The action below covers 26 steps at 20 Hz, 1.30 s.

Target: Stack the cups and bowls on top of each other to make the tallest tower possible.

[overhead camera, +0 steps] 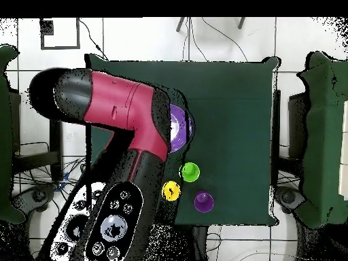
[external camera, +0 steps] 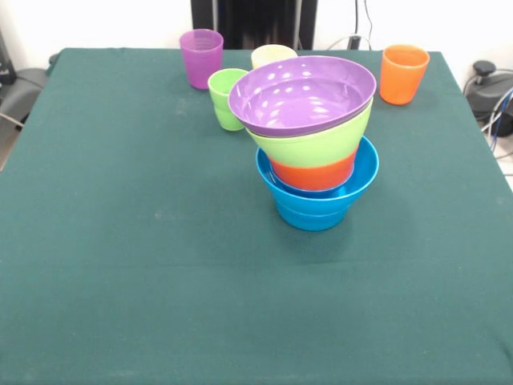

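The tower [external camera: 314, 152] stands just right of the table's middle: a large blue bowl [external camera: 314, 204] at the bottom, an orange bowl [external camera: 313, 172] in it, then a lime green bowl [external camera: 317, 144], and a purple bowl [external camera: 302, 95] tilted on top. Behind it stand single cups: purple cup [external camera: 201, 56], green cup [external camera: 226, 98], yellow cup [external camera: 272, 54] and, far right, orange cup [external camera: 403, 74]. From above I see the purple bowl [overhead camera: 182, 128], green cup [overhead camera: 189, 171], yellow cup [overhead camera: 170, 191] and purple cup [overhead camera: 203, 201]. Neither view shows the gripper.
The green cloth-covered table [external camera: 120, 241] fills most of the front view. In the overhead view the red and black arm [overhead camera: 122, 109] hangs over one side of the table [overhead camera: 231, 95] and hides the orange cup. Cables and black gear [external camera: 489, 88] lie off the table's right corner.
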Motion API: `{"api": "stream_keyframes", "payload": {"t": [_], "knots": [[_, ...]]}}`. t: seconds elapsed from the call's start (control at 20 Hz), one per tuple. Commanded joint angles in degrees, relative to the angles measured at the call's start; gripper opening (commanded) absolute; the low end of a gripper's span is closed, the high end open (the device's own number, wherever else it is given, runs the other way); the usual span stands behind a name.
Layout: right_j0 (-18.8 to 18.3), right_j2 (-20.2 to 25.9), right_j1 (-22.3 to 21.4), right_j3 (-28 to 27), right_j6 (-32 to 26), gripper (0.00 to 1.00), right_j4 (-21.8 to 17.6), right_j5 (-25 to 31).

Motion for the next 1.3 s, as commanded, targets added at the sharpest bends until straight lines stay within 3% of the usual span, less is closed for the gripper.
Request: {"api": "stream_keyframes", "payload": {"t": [0.05, 0.5, 1.3], "knots": [[1.9, 3.0, 2.2, 8.9, 16.8, 1.00, 0.6, -4.8], [2.4, 4.3, 3.3, 12.1, 18.5, 1.00, 0.5, -11.0], [2.1, 5.2, 5.9, 12.5, 19.0, 1.00, 0.7, -14.5]]}}
